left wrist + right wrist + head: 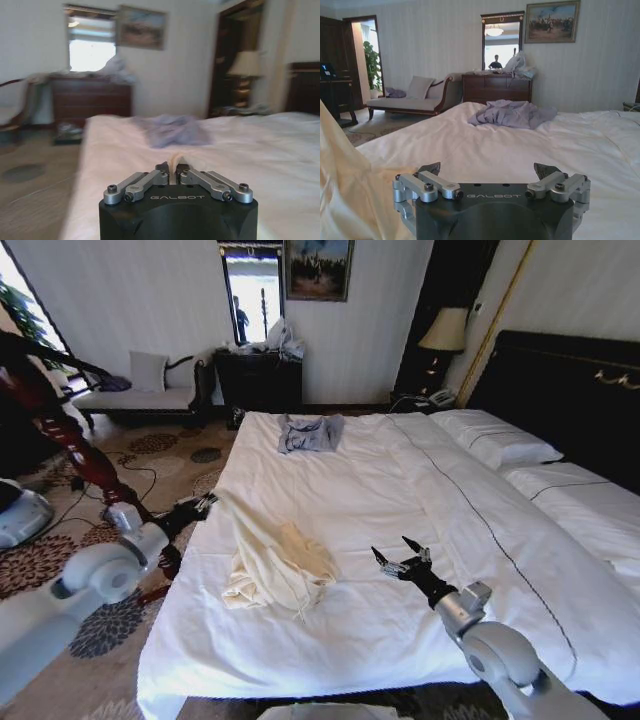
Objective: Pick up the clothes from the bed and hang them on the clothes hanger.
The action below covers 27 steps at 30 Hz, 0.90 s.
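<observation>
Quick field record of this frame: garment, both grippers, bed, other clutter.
clothes: cream-yellow garment, partly lifted off the bed, one end pulled up toward the left gripper, rest heaped on the sheet
left gripper: at the bed's left edge, shut on the clothes; fabric shows between its fingers
right gripper: open, over the bed right of the heap
bed: white sheets
other: grey-blue garment near the far end

bare sheet of bed open between clothes, grey garment
</observation>
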Motion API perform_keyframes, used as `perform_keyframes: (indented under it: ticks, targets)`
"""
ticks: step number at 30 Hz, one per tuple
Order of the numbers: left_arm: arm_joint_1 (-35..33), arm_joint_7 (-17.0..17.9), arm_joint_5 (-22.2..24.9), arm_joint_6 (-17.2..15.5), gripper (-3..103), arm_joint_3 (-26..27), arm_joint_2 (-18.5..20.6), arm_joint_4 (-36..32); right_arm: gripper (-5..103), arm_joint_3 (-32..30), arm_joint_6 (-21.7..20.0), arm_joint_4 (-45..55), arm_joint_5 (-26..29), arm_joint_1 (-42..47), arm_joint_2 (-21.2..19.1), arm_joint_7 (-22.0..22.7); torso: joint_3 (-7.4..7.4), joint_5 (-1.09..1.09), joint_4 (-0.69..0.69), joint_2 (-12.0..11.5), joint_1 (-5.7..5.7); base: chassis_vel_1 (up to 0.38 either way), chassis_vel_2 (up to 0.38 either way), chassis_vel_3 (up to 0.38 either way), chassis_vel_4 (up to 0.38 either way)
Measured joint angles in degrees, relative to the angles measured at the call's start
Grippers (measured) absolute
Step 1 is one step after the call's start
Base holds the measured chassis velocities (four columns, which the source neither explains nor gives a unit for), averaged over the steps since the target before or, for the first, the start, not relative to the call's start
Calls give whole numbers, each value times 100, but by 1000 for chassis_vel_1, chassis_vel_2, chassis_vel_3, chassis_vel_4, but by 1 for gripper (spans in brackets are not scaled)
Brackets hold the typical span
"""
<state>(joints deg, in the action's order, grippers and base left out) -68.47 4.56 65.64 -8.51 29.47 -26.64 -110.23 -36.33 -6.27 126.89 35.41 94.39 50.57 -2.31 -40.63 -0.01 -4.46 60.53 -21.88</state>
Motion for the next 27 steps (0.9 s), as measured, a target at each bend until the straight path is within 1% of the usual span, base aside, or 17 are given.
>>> perform_keyframes:
  ticks: [2, 5, 7, 11, 12, 14, 15, 16, 17, 18, 20, 21, 22, 23, 24, 25, 27]
  targets:
    - [-13, 36, -13, -49, 11, 41, -52, 72, 100, -1, -1, -6, 0, 16, -5, 1, 0, -1, 0, 0, 0, 0, 0, 0, 0]
    - [-293, 171, 1, -170, 27, 171, -128, -76, 100, 72, -26, -45, -3, -37, -1, 23, 1, 2, 3, 0, 0, 0, 0, 0, 0]
    - [-341, 218, 16, -210, 27, 171, -132, -141, 100, 97, -34, -48, -3, -59, 2, 27, 1, 2, 3, 1, 0, 0, 0, 0, 0]
    - [-626, 570, -577, -629, 49, 96, -2, -254, 100, 159, -63, -28, -14, -104, -7, 39, 0, 3, 1, 0, 0, 0, 0, 0, 0]
    - [-626, 570, -577, -629, 49, 96, -2, -254, 100, 159, -63, -28, -14, -104, -7, 39, 0, 3, 1, 0, 0, 0, 0, 0, 0]
    - [-800, 895, -747, -1178, 59, 144, 116, -312, 100, 107, -59, 8, -27, -43, -9, 30, 0, -2, 1, 0, 0, 0, 0, 0, 0]
    - [-912, 1164, -790, -1674, 65, 177, 213, -365, 100, 78, -52, 29, -46, 3, -9, 26, 1, 1, 0, 1, 0, 0, 0, 0, 0]
    - [-1051, 1487, -726, -2303, 65, 209, 322, -426, 100, 59, -35, 47, -83, 53, -9, 17, 1, 3, 1, 1, 0, 0, 0, 0, 0]
    - [-1094, 1569, -678, -2466, 70, 220, 351, -446, 100, 56, -30, 51, -93, 63, -9, 15, 1, 3, 1, 1, 1, 0, 0, 0, 0]
    - [-1094, 1569, -678, -2466, 70, 220, 351, -446, 100, 56, -30, 51, -93, 63, -9, 15, 1, 3, 1, 1, 1, 0, 0, 0, 0]
    - [-1405, 1819, -281, -2920, 82, 380, 468, -657, 100, 47, -9, 106, -143, 94, 2, 4, 0, 1, 2, 1, 0, 0, 0, 0, 0]
    - [-1500, 1873, -70, -2989, 86, 486, 477, -802, 100, 47, -9, 122, -145, 89, 13, 3, 1, 1, 2, 1, 0, 0, 0, 0, 0]
    - [-1547, 1929, 76, -3038, 86, 542, 477, -898, 100, 48, -9, 133, -145, 81, 21, 3, 1, 1, 1, 1, 0, 0, 0, 0, 0]
    - [-1621, 2050, 337, -3131, 92, 622, 477, -1070, 100, 52, -9, 144, -146, 72, 29, 4, 1, 2, 1, 1, 0, 0, 0, 0, 0]
    - [-1621, 2050, 337, -3131, 92, 622, 477, -1070, 100, 52, -9, 144, -146, 72, 29, 4, 1, 2, 1, 1, 0, 0, 0, 0, 0]
    - [-1742, 2207, 608, -3212, 97, 716, 474, -1328, 100, 58, -9, 154, -152, 69, 37, 4, 1, 2, 0, 1, 0, 0, 0, 0, 0]
    - [-1886, 2279, 770, -3230, 99, 789, 474, -1633, 100, 47, -9, 180, -184, 113, 76, 4, 1, 3, 3, 1, 0, 0, 0, 0, 0]
